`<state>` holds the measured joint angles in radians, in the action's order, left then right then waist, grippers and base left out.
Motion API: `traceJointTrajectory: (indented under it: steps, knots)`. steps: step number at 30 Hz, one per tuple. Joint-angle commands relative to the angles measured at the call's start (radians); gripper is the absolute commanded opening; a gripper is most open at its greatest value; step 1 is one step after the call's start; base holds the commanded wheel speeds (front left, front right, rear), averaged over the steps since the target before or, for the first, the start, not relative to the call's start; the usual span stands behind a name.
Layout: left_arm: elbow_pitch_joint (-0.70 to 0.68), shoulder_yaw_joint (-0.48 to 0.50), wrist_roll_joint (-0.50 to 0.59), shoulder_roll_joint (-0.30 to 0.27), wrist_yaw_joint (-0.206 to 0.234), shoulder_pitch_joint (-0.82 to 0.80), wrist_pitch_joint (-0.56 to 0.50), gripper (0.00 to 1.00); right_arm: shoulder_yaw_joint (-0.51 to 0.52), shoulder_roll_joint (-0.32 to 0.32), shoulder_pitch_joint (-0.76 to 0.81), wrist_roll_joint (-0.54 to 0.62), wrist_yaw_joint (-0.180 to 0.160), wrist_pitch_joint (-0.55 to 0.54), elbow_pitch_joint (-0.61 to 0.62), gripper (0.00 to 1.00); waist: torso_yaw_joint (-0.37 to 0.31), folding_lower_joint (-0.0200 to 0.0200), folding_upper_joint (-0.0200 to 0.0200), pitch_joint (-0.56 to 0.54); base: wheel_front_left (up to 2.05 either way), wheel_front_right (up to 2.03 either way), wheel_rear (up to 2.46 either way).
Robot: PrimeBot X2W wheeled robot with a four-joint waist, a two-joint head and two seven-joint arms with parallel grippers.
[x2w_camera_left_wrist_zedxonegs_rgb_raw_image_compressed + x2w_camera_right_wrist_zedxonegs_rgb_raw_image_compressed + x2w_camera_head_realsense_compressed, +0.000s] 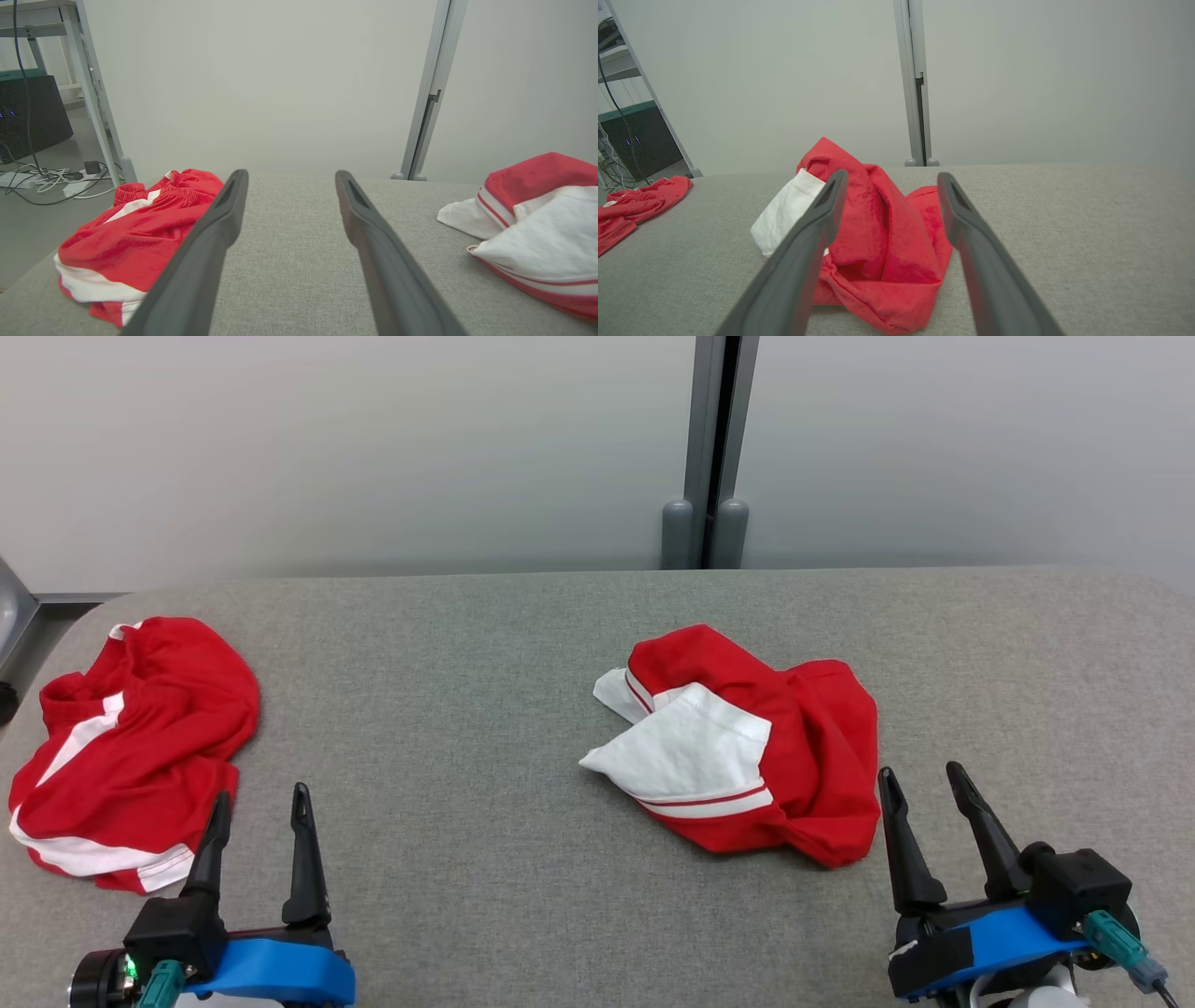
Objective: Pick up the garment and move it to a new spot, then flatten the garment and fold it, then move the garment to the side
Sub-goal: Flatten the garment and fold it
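- Lying crumpled on the grey cloth-covered table, one red garment with white panels is seen just toward 3 o'clock of the middle of the head view
- Thin red stripes are carried on its white panels; whether a label is sewn in cannot be told
- Two garments are counted in all: a second garment, also red with white bands, is bunched at 9 o'clock by the table's edge, well apart from the first
- A gathered waistband is made out on the second garment in the left wrist view
- Two grippers are counted, each with two long dark fingers, four fingers in all
- The left gripper is placed at 7 o'clock in the head view, its fingers spread wide over bare table, just beside the second garment's lower edge
- The right gripper is placed at 5 o'clock, its fingers likewise spread wide and closed on nothing
- In the right wrist view the red garment is seen between and ahead of the right gripper's fingers; no cloth is touched
- One grey upright post with two rounded feet is set at 12 o'clock behind the table, against a pale wall
- One black case with small blue lights is seen at 9 o'clock in the left wrist view, with cables on the floor beside it; lettering on it is too small to be read
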<state>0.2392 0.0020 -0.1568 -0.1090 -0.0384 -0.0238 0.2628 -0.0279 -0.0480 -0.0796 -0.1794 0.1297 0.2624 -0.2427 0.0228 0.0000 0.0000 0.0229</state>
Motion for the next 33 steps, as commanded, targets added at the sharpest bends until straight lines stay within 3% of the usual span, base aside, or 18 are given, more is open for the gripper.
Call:
traceJointTrajectory:
  steps: [1,9,16,21,33]
  knots:
    - [0.003,0.007,0.007,0.002,-0.005,-0.006,0.003,1.0,-0.001,-0.004,-0.003,-0.004,0.002,0.004,-0.003,1.0,0.0,0.0,0.0,-0.001,0.0,0.0,0.0]
    - [0.014,0.007,0.017,0.007,-0.02,-0.017,0.003,1.0,-0.007,-0.004,-0.007,-0.007,0.002,0.004,-0.002,1.0,-0.005,0.0,0.0,0.003,0.0,0.0,0.0]
    - [0.064,-0.051,0.026,0.017,-0.053,-0.08,0.003,1.0,-0.027,-0.004,-0.03,-0.015,0.002,0.004,-0.002,1.0,-0.04,0.0,0.0,0.022,0.0,0.0,0.0]
    - [0.128,-0.144,0.014,0.021,-0.084,-0.184,0.003,1.0,-0.03,-0.004,-0.047,-0.014,0.002,0.004,0.0,1.0,-0.072,0.0,0.0,0.043,0.0,0.0,0.0]
    - [0.325,-0.461,-0.121,-0.038,-0.092,-0.416,-0.081,1.0,-0.037,-0.004,-0.08,-0.012,0.002,0.004,0.005,1.0,-0.161,0.0,0.0,0.116,0.0,0.0,0.0]
